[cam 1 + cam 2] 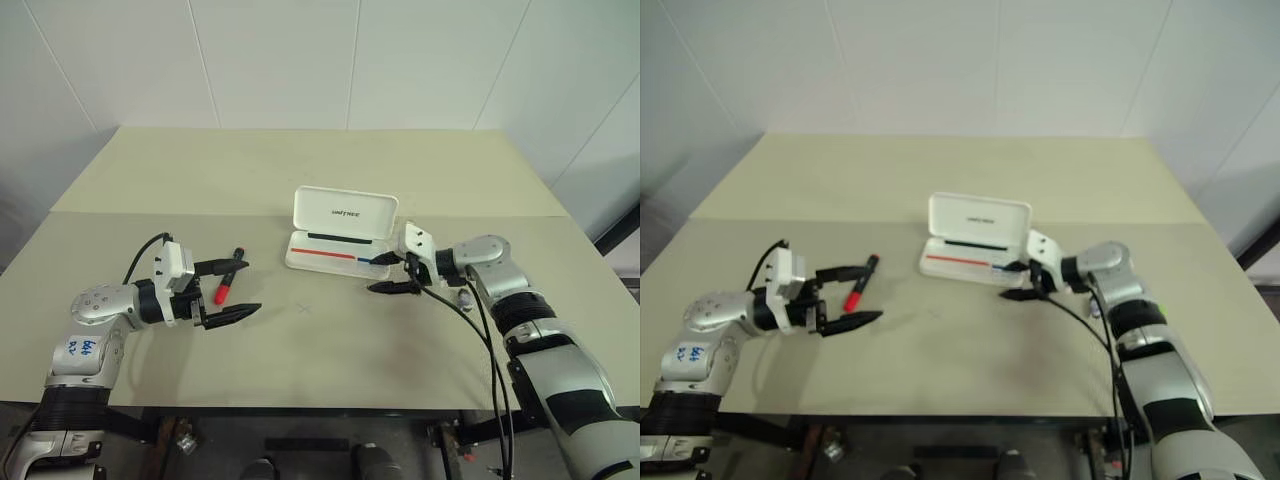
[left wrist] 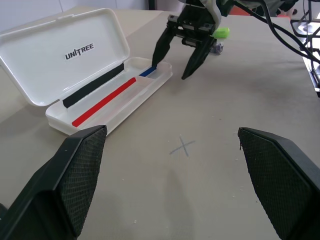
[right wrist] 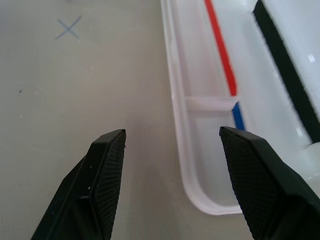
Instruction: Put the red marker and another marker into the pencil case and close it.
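The pencil case (image 1: 340,232) lies open mid-tabletop (image 1: 300,350), lid up. The red marker (image 1: 229,277) rests beside the left pincer (image 1: 235,289)'s spread, empty fingers; closing squarely on its barrel looks wise. The right pincer (image 1: 392,272) hovers apart and empty, angled down at the case's right end. The green marker (image 2: 221,33) sits beyond it.

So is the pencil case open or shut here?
Open. The pencil case has its lid standing up behind the tray, with the red and blue stripe inside exposed; no marker lies in the tray.
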Controlling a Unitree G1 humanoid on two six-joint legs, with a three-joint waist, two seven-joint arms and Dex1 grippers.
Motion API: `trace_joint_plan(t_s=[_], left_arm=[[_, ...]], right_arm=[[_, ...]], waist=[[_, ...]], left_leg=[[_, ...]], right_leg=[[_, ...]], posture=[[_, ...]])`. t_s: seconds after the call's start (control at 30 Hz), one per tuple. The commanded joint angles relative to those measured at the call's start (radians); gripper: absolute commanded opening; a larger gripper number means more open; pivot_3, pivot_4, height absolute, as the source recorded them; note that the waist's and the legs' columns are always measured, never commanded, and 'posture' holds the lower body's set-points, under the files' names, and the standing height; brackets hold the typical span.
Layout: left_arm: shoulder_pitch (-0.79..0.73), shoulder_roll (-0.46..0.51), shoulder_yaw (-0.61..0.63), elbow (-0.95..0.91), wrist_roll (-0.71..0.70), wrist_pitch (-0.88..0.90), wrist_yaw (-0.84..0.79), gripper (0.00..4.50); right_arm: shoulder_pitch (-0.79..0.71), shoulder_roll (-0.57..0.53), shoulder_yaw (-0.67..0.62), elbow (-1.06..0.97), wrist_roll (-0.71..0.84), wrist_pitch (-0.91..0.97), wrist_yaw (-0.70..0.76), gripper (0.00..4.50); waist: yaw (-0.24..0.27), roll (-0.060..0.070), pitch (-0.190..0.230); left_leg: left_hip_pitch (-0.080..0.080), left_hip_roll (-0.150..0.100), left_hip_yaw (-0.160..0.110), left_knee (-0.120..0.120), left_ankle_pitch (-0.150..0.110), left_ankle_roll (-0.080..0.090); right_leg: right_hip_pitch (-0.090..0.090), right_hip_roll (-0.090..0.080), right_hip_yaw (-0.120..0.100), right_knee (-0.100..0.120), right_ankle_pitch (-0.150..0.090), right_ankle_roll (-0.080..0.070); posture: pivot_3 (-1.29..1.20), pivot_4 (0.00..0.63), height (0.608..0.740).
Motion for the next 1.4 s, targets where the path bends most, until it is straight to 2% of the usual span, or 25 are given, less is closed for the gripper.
trace_joint_plan(t_s=[0.03,0.23,0.3,0.33,0.5,0.6,0.83,1.0,1.23,1.4], left_arm=[[0.012,0.011,0.026,-0.048,-0.004,-0.021,0.012,4.50],[0.016,0.004,0.024,-0.055,-0.004,-0.026,0.029,4.50],[0.010,0.001,0.021,-0.055,-0.005,-0.029,0.033,4.50],[0.006,0.000,0.020,-0.053,-0.005,-0.030,0.035,4.50],[-0.003,0.006,0.025,-0.049,-0.005,-0.039,0.040,4.50],[-0.007,0.008,0.028,-0.044,-0.003,-0.044,0.043,4.50],[-0.014,-0.001,0.021,-0.028,0.001,-0.057,0.047,4.50],[-0.018,-0.005,0.013,-0.028,-0.003,-0.058,0.041,4.50],[-0.015,0.003,0.018,-0.020,-0.005,-0.056,0.027,4.50],[-0.010,0.009,0.021,-0.020,-0.007,-0.050,0.024,4.50]], right_arm=[[-0.041,0.003,-0.006,0.022,-0.011,-0.029,0.020,3.14],[-0.087,0.028,0.027,0.120,-0.094,-0.070,-0.031,3.14],[-0.111,0.037,0.048,0.156,-0.136,-0.097,-0.069,2.78],[-0.120,0.041,0.057,0.171,-0.152,-0.109,-0.082,2.58],[-0.158,0.055,0.095,0.202,-0.216,-0.175,-0.108,0.85],[-0.170,0.063,0.097,0.212,-0.231,-0.193,-0.116,0.03],[-0.196,0.096,0.067,0.194,-0.200,-0.185,-0.072,0.03],[-0.192,0.111,0.034,0.122,-0.143,-0.161,0.025,0.03],[-0.070,0.070,0.024,-0.143,-0.070,-0.055,0.126,0.03],[0.116,-0.020,0.010,-0.459,-0.018,0.119,0.138,0.03]], waist=[[-0.002,0.000,0.000],[-0.003,0.000,0.000],[-0.003,0.000,0.000],[-0.002,0.000,0.000],[-0.004,0.000,0.000],[-0.004,0.000,0.000],[-0.016,0.000,0.000],[-0.025,0.001,0.000],[-0.019,0.001,0.001],[0.000,0.001,0.001]], left_leg=[[0.000,0.000,0.000,0.000,0.000,0.000],[0.000,0.000,0.000,0.000,0.000,0.000],[0.000,0.000,0.000,0.001,0.000,0.000],[0.000,0.000,0.000,0.001,0.000,0.000],[0.001,0.000,0.000,0.001,0.000,0.000],[0.001,0.000,0.000,0.001,0.000,0.000],[0.001,0.000,0.000,0.001,0.000,0.000],[0.001,0.000,-0.001,0.000,0.000,0.000],[0.000,0.000,-0.002,0.000,0.000,-0.001],[0.000,0.000,-0.002,0.000,0.000,-0.001]], right_leg=[[0.000,0.000,0.000,0.000,0.000,0.000],[0.000,0.000,0.000,0.001,0.000,0.000],[0.000,0.000,0.000,0.001,0.000,0.000],[0.000,0.000,0.000,0.001,0.000,0.000],[0.000,0.000,0.000,0.001,0.000,0.000],[0.000,0.000,0.000,0.002,0.000,0.000],[0.000,0.000,0.000,0.003,0.000,0.000],[-0.001,0.000,0.000,0.004,0.000,0.000],[-0.001,0.000,-0.001,0.005,-0.001,0.001],[-0.001,0.000,-0.001,0.004,-0.001,0.000]], posture=[[0.00,0.150,0.740],[0.00,0.150,0.740],[0.00,0.150,0.740],[0.00,0.150,0.740],[0.00,0.150,0.740],[0.00,0.150,0.740],[0.00,0.150,0.740],[0.00,0.150,0.740],[0.00,0.150,0.740],[0.00,0.150,0.740]])
